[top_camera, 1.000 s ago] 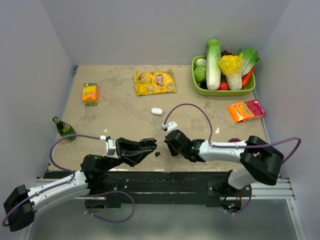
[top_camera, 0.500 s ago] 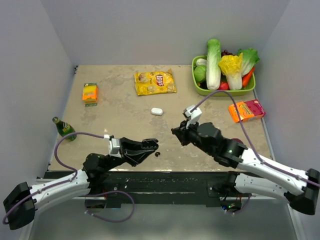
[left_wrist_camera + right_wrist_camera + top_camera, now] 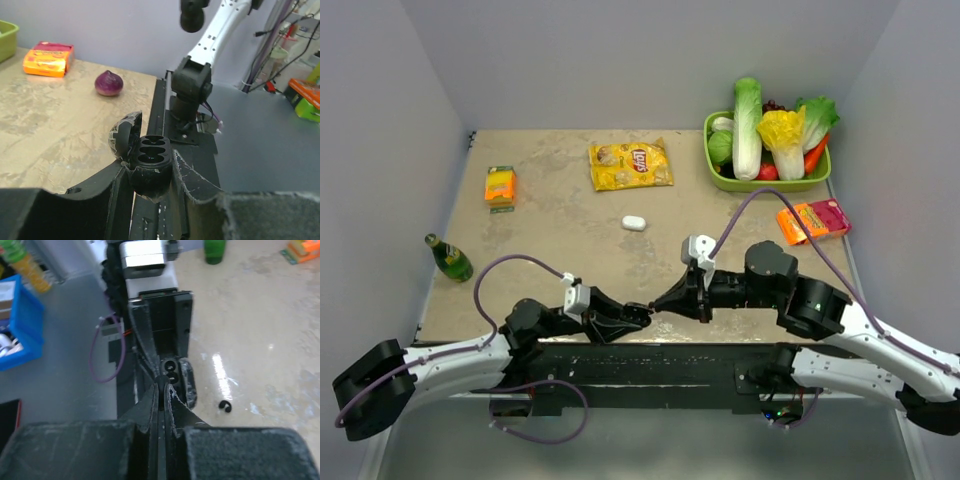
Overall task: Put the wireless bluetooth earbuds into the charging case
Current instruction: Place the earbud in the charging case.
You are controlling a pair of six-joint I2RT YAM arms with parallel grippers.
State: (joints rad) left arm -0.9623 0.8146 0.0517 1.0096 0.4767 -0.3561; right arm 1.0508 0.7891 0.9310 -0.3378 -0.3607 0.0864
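Charging case (image 3: 150, 156), dark and open, gripped by left pincer (image 3: 152, 176); right pincer (image 3: 161, 385) clenched, tips at its sockets; loose earbud (image 3: 225, 406) on tabletop (image 3: 260, 340) beside

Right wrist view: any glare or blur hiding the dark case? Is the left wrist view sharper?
Right wrist view: a glare patch lies on the table beside the open dark case, not over it; the right hand blurs up close. Left wrist view: the case is sharp and evenly lit, sockets readable, background soft.

The charging case (image 3: 634, 223) is held up near the table's front edge, chips bag (image 3: 631, 165) behind it at twelve o'clock. The vegetable basket (image 3: 767, 184) sits at two, bottle (image 3: 450, 258) at nine.
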